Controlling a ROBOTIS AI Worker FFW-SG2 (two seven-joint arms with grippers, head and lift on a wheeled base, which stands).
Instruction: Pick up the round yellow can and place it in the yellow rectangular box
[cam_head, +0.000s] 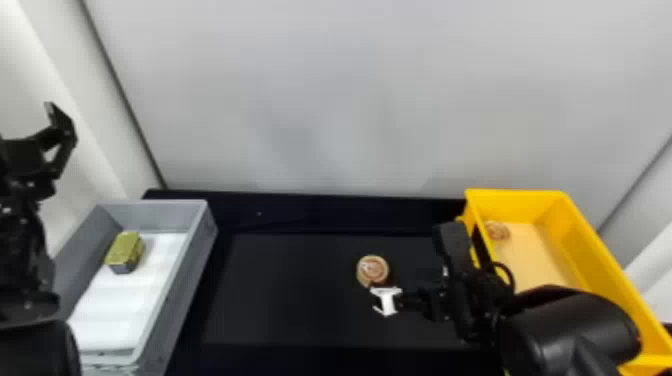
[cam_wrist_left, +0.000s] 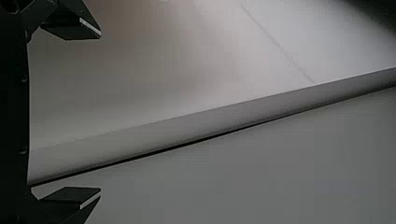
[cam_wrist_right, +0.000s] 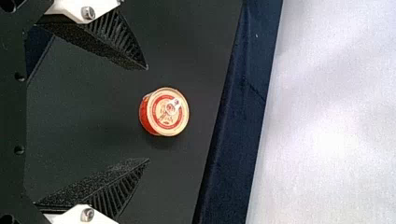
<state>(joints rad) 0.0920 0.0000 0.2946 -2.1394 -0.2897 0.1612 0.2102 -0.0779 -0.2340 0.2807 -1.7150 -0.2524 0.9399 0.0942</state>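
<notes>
Hovering near can (cam_wrist_right: 168, 113): right end effector (cam_head: 387, 300)

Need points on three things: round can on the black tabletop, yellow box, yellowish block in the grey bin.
Round can (cam_wrist_right: 168, 113): right wrist view, middle of its lid.
Yellow box (cam_head: 520, 206): head view, inner face of its far wall.
Yellowish block (cam_head: 123, 248): head view, its top face.

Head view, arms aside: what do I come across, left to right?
Grey box with an olive block inside → round can out on the black surface → yellow box with a small round thing inside.
</notes>
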